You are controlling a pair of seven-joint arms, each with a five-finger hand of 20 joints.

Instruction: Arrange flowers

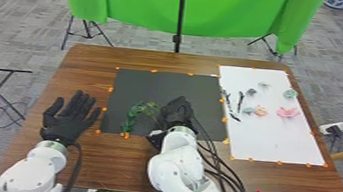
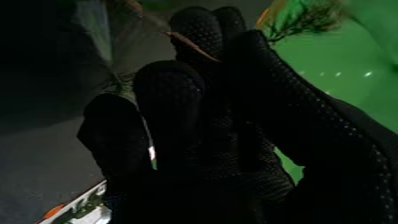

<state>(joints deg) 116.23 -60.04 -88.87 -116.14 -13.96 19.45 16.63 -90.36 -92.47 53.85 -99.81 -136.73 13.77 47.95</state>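
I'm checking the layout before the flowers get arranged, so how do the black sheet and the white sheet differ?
The black sheet looks wider than it is deep, while the white sheet is longer and narrower. Green foliage lies on the black one; the white one holds a pink flower and other small pieces. Both lie on the table with orange marks at their edges.
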